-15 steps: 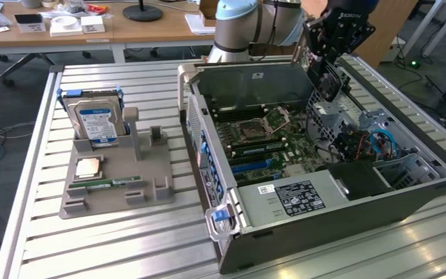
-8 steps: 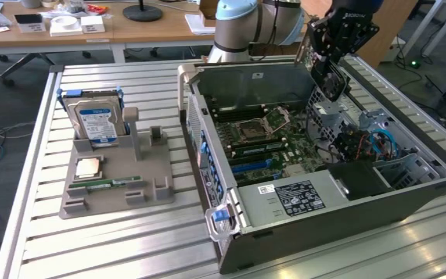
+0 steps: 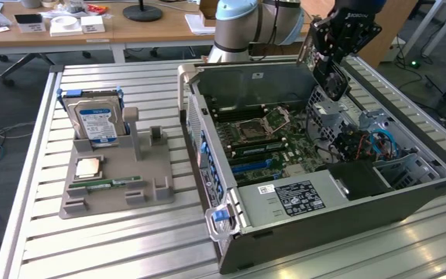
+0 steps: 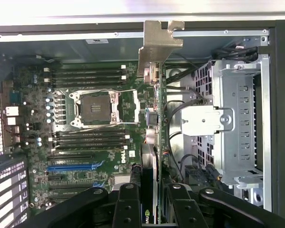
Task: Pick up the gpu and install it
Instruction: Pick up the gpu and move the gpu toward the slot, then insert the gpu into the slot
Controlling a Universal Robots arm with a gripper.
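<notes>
The gpu (image 3: 334, 82) hangs on edge in the air above the open computer case (image 3: 409, 192), toward two o'clock in the exterior view, with its fan face turned to that camera. The gripper (image 4: 154, 202) pinches it: in the wrist view the fingers (image 4: 127, 204) press one on each flat side of the card. The silver bracket (image 4: 159, 45) sits at the end farthest from the grip. Beneath the card I see the motherboard (image 4: 85, 137), its blue slot (image 4: 71, 167) and the drive cage (image 4: 232, 123). I judge the card light and stiff but fragile: it is best held on the flat faces near the upper edge, clear of the fan and the contact edge, because twisting could crack the board. At nine o'clock from the case, well apart, a grey tray (image 3: 153, 197) carries an upright hard drive (image 3: 95, 119).
</notes>
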